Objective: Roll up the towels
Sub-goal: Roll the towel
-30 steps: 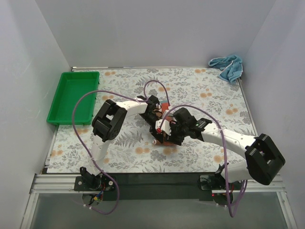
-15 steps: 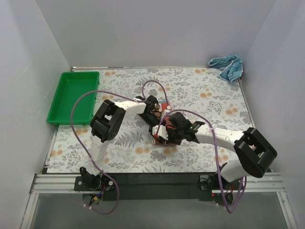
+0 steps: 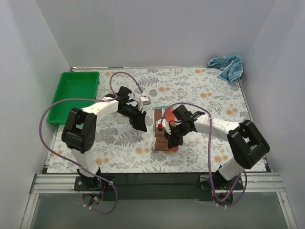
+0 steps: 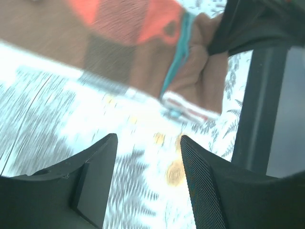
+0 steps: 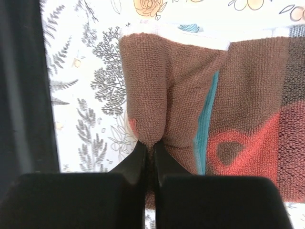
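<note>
- While the rust-brown towel (image 3: 162, 144) is spread as a long strip on the flowered table (image 3: 200, 90), well to the right of the green tray (image 3: 71, 74) and a little nearer than it, a pucker of its cloth is clamped between the closed fingers of the right gripper (image 5: 150, 148).
- The pinch is seen close to the towel's pale-striped end, where the cloth is raised into a small fold. The rest of the strip is seen lying flat.
- The left gripper (image 4: 145, 143) is held between the tray and the towel. Its jaws are parted, nothing is between them, and the cloth is not touched.
- The light blue towel (image 3: 228, 66) is seen bunched and unrolled, far to the right of the tray, in the back corner.
- The step in hand is judged to be the start of the first roll: one end is gripped, but no turn is formed yet.
- For the next move, the gripped end is likely to need carrying up and over toward the opposite end, so that a tight first turn is laid. The free gripper would probably be needed at the same end, on the side facing the tray, so that the roll is kept straight.
</note>
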`<state>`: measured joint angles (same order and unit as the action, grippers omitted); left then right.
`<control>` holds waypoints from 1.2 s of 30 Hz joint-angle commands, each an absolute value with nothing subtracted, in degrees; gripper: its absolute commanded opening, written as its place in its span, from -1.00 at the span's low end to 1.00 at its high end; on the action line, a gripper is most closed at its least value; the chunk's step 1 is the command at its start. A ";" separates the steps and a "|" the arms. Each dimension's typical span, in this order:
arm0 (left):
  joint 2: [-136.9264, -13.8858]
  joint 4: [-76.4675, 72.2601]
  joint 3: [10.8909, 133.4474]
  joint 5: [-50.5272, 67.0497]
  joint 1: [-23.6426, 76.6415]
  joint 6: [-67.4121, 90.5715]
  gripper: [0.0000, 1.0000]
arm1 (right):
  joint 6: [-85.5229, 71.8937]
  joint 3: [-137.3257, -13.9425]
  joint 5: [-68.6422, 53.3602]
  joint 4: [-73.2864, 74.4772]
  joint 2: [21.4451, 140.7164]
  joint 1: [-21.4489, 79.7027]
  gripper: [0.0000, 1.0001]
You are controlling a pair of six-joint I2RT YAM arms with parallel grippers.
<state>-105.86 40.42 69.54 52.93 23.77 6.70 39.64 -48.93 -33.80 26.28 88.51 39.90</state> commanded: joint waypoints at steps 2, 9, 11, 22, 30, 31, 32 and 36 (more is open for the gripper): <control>-93.62 32.97 63.73 49.23 20.57 4.95 0.06 | 36.83 -55.18 -48.85 37.86 94.99 35.60 -0.97; -77.26 26.73 51.35 27.62 38.12 -10.17 0.09 | 35.69 -63.89 -56.24 45.96 106.25 31.47 -0.97; -76.12 22.35 47.38 19.92 45.04 -11.68 0.10 | 35.16 -65.38 -57.21 47.02 109.05 31.03 -0.97; -82.08 7.30 41.75 10.20 58.09 -21.62 0.10 | 35.33 -72.07 -59.94 52.38 118.65 28.04 -0.97; -85.87 0.35 38.59 8.53 61.26 -25.31 0.03 | 35.51 -72.68 -60.38 53.17 122.08 26.64 -0.97; -86.83 0.35 38.58 8.79 61.43 -25.23 0.00 | 35.51 -72.86 -60.38 53.35 122.60 26.46 -0.97; -87.44 0.35 38.67 8.70 61.52 -25.14 -0.03 | 35.51 -73.04 -60.47 53.44 122.87 26.28 -0.97; -90.96 0.35 38.85 8.44 61.52 -24.26 -0.16 | 35.60 -74.61 -60.47 54.05 123.57 26.02 -0.97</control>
<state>-88.92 0.86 39.27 7.60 60.86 -23.99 34.48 -72.62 -62.15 54.61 122.41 26.48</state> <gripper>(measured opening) 0.434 0.043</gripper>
